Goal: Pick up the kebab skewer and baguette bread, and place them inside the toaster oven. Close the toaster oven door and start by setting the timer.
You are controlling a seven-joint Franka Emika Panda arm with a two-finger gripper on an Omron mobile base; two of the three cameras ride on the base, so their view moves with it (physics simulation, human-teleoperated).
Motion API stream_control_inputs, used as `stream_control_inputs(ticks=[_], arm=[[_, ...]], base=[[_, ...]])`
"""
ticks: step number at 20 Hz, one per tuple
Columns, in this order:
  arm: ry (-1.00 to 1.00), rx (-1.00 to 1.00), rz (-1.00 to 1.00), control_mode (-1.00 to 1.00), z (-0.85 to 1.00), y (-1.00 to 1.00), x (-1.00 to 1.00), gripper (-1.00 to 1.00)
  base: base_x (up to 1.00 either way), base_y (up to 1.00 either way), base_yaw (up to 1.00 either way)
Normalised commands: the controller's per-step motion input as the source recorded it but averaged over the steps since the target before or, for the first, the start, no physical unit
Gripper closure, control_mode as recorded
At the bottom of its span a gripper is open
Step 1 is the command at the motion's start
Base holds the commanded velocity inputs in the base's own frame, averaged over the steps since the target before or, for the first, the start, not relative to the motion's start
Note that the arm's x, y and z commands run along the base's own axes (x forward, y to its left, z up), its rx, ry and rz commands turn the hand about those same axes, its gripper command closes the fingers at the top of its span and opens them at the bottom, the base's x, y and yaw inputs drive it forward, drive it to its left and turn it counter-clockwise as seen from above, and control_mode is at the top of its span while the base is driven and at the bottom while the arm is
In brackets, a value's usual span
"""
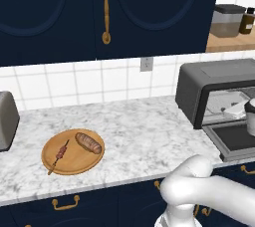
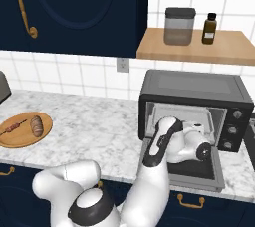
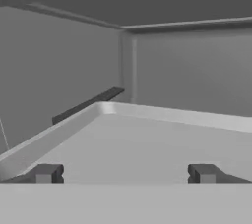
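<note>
A white-and-grey marbled counter (image 1: 139,131) runs along the tiled wall above dark blue drawers with brass pulls. Toward its left end a round wooden board (image 1: 72,152) lies flat on the stone, and on the board rest the baguette bread (image 1: 88,142) and, just beside it, the kebab skewer (image 1: 60,155), the two apart from each other. At the far left edge a silver toaster (image 1: 7,120) stands on the counter. At the right end sits the toaster oven (image 2: 196,106), its back near the wall, with the toaster oven door (image 2: 191,169) dropped open and reaching out about to the counter's front edge.

Higher up on the right, a wooden shelf (image 2: 194,47) carries a grey lidded canister (image 2: 179,26) and a small dark bottle (image 2: 210,28), standing near each other.
</note>
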Motion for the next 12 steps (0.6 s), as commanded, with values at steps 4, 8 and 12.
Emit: stream_control_inputs(ticks=[4,8,12], arm=[[0.40,0.00,0.00,-1.00,-0.18,-0.39,-0.95,-1.00],[0.49,0.00,0.00,-1.00,0.00,-0.41,-0.86,-1.00],[0.41,0.02,0.03,-1.00,0.52,-0.20,-0.74,-1.00]], base=[[0.00,0.00,0.00],[0.00,0.00,0.00],[0.00,0.00,0.00]])
